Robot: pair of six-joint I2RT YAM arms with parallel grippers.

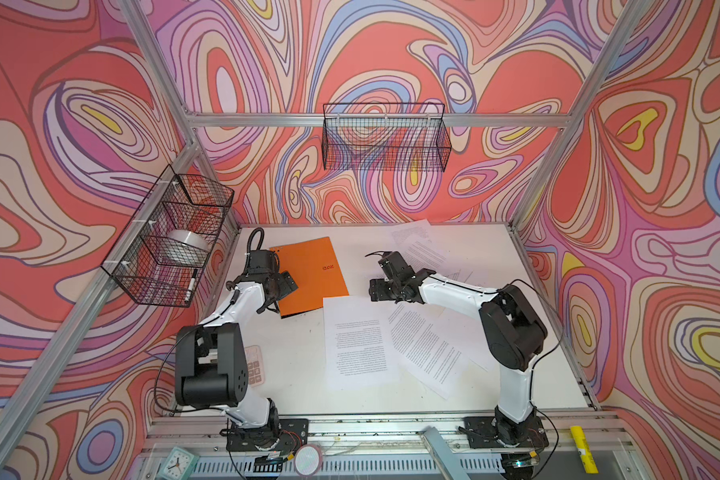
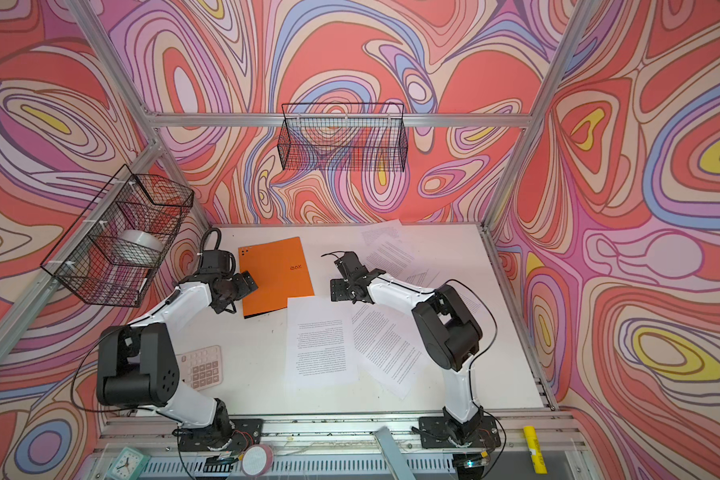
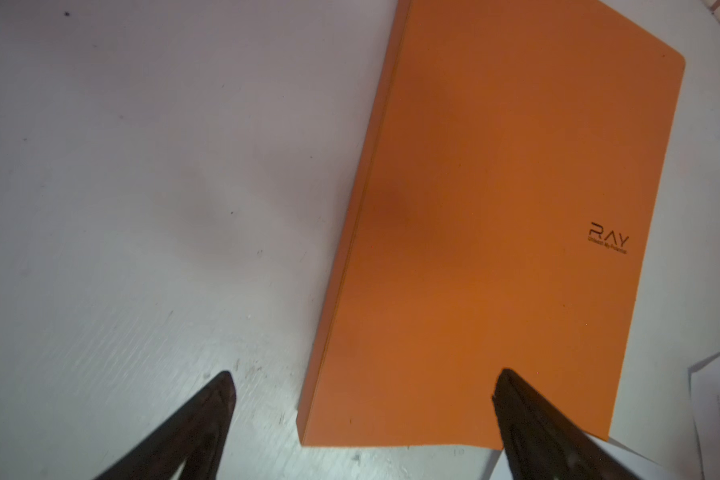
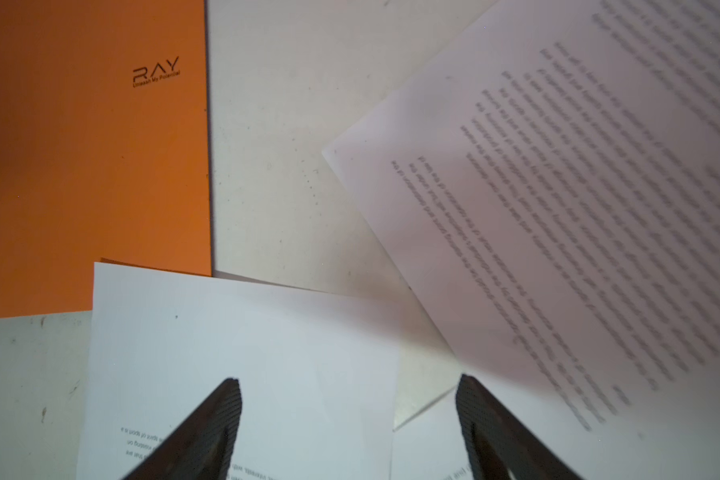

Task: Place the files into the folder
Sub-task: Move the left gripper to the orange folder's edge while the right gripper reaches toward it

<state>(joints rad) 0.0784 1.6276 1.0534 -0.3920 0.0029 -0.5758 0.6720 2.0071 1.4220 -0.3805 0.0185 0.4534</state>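
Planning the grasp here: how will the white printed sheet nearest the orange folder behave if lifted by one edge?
The sheet looks thin and lies flat, so it will probably droop when lifted by one edge. Flush on the table, it offers little to pinch and may slide instead. Its corner lies over the folder, perhaps giving a raised edge.

Two robot arms, left arm (image 1: 242,299) and right arm (image 1: 452,287): smooth white shells, big round black joints. Thin black cables tied along the white parts. Black ribbed hose (image 1: 250,243) on the left one. Flat black base plates (image 1: 298,428) with small screws. Right gripper (image 4: 348,378): dark pointed fingers (image 4: 221,419) with tiny bumps.
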